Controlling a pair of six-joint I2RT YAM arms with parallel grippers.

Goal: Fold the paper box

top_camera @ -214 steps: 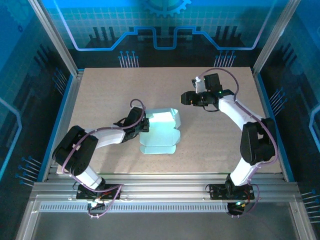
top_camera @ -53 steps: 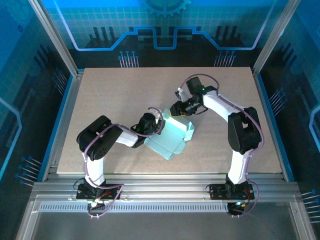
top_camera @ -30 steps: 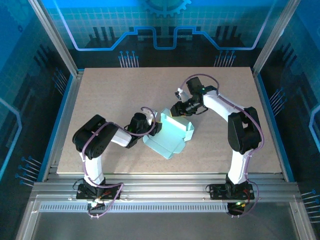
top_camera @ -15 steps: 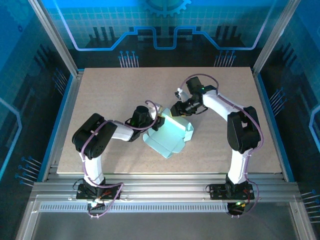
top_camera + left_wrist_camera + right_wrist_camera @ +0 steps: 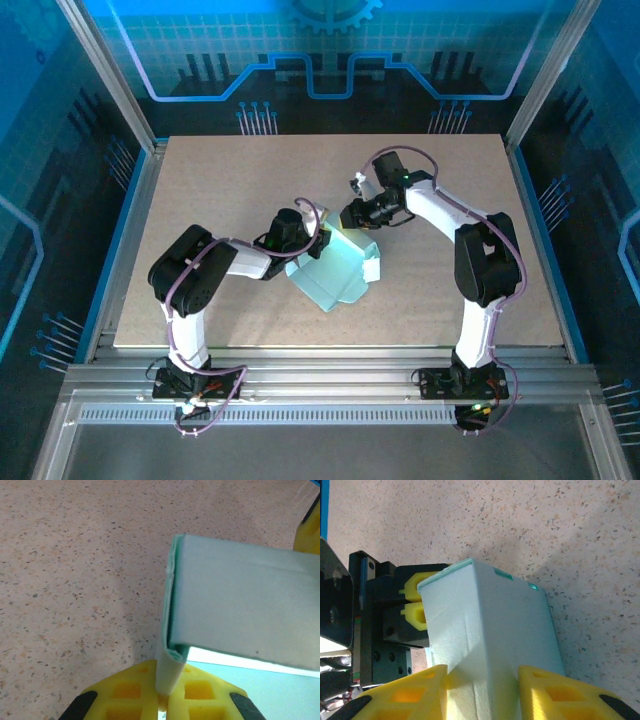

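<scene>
While the pale mint thin-card paper box (image 5: 338, 272) sat half-folded on the speckled beige worktop (image 5: 220, 190), the left end effector (image 5: 312, 246) pinched one raised wall, the right end effector (image 5: 349, 216) another

A speckled beige table (image 5: 220, 180) — the paper box (image 5: 335, 278) rests partly flat near its middle.

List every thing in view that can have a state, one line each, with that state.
paper box: partly folded, several walls raised, not yet closed.
left gripper: shut on a raised wall of the paper box.
right gripper: shut on the paper box's raised part.
</scene>
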